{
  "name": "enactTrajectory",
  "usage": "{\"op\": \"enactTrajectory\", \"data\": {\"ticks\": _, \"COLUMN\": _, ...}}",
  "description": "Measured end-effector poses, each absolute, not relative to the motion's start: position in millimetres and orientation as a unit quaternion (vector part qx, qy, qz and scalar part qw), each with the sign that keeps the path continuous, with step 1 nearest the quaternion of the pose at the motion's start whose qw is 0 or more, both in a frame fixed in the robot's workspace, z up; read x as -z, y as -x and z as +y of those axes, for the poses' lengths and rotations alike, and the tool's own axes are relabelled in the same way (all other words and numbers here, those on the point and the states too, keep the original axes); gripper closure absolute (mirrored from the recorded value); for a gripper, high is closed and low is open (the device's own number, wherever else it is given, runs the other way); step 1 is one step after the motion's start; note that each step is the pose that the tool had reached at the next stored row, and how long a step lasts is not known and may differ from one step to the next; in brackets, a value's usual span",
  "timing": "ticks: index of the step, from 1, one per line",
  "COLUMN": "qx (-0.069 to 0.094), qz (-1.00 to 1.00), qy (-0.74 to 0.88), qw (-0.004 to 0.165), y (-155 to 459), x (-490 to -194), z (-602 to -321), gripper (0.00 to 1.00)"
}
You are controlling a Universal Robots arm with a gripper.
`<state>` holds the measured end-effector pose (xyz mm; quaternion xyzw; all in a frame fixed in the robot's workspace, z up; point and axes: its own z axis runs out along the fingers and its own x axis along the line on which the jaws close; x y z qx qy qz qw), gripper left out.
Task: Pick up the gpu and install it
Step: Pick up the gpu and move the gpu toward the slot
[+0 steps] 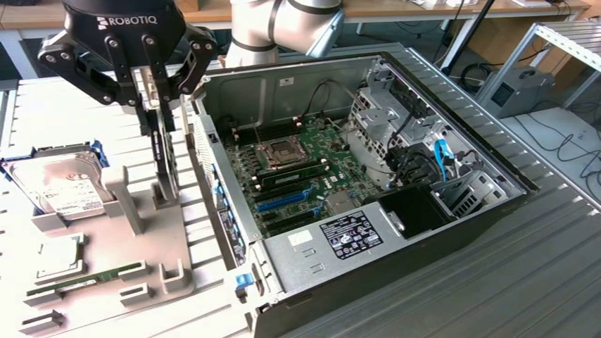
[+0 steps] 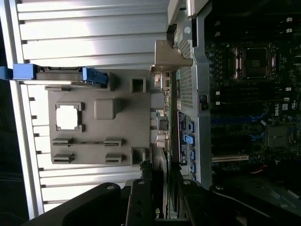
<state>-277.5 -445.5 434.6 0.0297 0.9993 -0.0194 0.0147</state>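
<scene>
The gpu (image 1: 166, 158) is a thin black card seen edge-on, hanging upright under my gripper (image 1: 150, 95), which is shut on its top edge. Its lower end is at the posts of the grey fixture (image 1: 141, 232), just to the exterior view's left of the open computer case (image 1: 451, 232); I cannot tell whether it still touches the fixture. In the wrist view the gripper (image 2: 164, 207) clamps the card from both sides, and the gpu (image 2: 162, 129) runs away from the camera to its silver bracket (image 2: 170, 57), next to the case wall.
The motherboard (image 1: 300, 162) lies exposed inside the case, with blue expansion slots (image 1: 281, 201) near its front. On the fixture sit a silver hard drive (image 1: 61, 186) in blue rails, a square chip (image 1: 58, 257) and a green memory stick (image 1: 80, 282). Ribbed table surface surrounds everything.
</scene>
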Motion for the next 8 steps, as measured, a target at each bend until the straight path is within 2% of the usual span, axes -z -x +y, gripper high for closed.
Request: {"op": "enactTrajectory", "data": {"ticks": 8, "qx": 0.019, "qz": 0.999, "qy": -0.03, "qw": 0.015, "y": 272.0, "x": -434.6, "z": -445.5, "gripper": 0.74}}
